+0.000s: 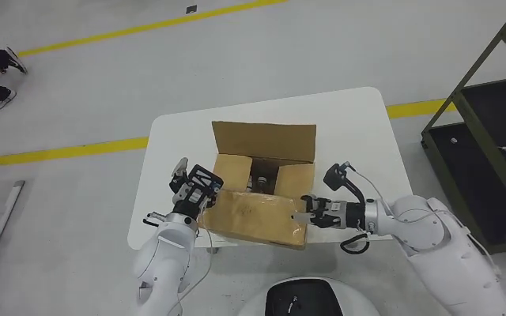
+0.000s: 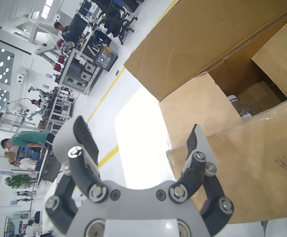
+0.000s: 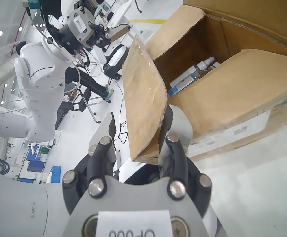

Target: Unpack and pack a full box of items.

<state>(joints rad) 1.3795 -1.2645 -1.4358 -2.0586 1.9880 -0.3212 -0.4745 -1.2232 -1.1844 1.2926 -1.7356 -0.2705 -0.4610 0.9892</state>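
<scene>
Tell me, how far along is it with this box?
Barely started. Done: the far flap stands open. In hand: the right gripper is closing around a corner of the near flap, the left gripper open at the other corner. Left: the bottles lie inside the box, none out on the table.

Robotics lab or test hall, industrial feel, not a home.

- Top view: bare grey poured floor (image 1: 332,47) marked with yellow lane tape (image 1: 150,28) across the upper left and again through the middle of the frame.
- White work table (image 1: 348,118) at centre; metal shelving rack (image 1: 486,107) at the right edge.
- Left wrist view: black office chairs (image 2: 115,21), desks with dark monitors (image 2: 77,24), an aluminium-framed equipment cell (image 2: 74,67), a mounted robot arm with red joints (image 2: 43,49), a potted plant (image 2: 16,180).
- Right wrist view: stacked blue storage bins (image 3: 35,166), loose cables on the floor (image 3: 122,132).
</scene>
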